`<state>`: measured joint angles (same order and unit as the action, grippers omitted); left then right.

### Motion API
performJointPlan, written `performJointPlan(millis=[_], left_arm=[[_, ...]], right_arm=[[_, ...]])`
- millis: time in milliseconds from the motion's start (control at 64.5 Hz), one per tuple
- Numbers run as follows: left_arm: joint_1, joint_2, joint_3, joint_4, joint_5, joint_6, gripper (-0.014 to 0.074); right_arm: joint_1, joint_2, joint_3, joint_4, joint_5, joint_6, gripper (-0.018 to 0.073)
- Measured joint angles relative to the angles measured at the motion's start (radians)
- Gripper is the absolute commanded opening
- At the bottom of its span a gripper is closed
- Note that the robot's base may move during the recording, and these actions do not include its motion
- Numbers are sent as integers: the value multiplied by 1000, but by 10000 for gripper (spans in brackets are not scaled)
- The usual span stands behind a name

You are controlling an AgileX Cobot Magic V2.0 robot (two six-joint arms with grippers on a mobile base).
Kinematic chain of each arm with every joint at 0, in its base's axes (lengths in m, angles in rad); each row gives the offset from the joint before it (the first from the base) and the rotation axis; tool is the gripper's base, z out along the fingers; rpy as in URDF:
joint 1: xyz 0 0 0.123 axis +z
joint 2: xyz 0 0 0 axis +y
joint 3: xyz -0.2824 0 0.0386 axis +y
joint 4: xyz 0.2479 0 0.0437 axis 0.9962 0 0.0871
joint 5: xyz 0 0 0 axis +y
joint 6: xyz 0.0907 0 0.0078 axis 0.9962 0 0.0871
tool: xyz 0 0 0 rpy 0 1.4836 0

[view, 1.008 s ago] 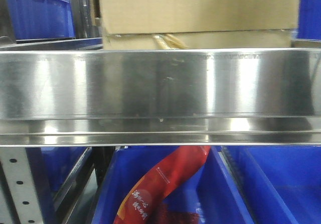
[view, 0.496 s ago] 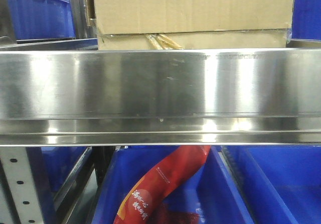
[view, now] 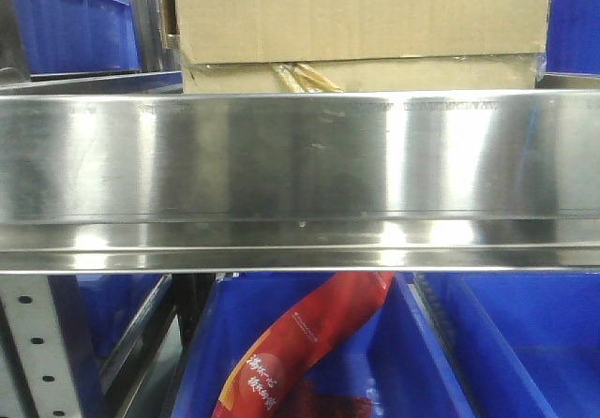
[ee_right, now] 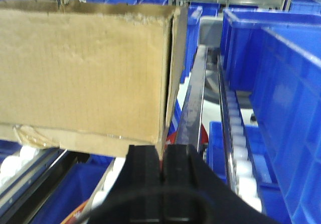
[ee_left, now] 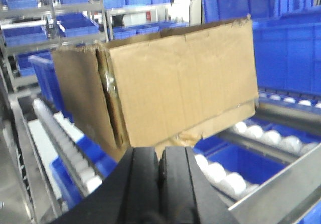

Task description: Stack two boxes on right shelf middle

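In the front view, two plain brown boxes stand stacked behind the right shelf's shiny steel lip. The large upper box rests on a shallower lower box, and a tan tape scrap sticks out between them. The left wrist view shows the upper box just beyond my left gripper, which is shut on nothing. In the right wrist view the upper box sits ahead and to the left of my right gripper, also shut and empty, just below the box's near corner.
Blue plastic bins flank the boxes and fill the level below, where a red snack bag lies in one bin. White roller tracks run under the boxes. A grey perforated upright stands at lower left. Tall blue bins stand on the right.
Over the first half second the stacked boxes shifted slightly left in the front view. Nothing has visibly moved since then.
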<state>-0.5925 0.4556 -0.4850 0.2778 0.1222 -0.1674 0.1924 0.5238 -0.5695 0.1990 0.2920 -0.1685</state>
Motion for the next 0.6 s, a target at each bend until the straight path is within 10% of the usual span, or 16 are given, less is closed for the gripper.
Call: performJointPlan(millis=[604], left_arm=[[22, -10, 4, -83, -11, 7, -111]], right_arm=[[0, 0, 0, 0, -8, -3, -162]])
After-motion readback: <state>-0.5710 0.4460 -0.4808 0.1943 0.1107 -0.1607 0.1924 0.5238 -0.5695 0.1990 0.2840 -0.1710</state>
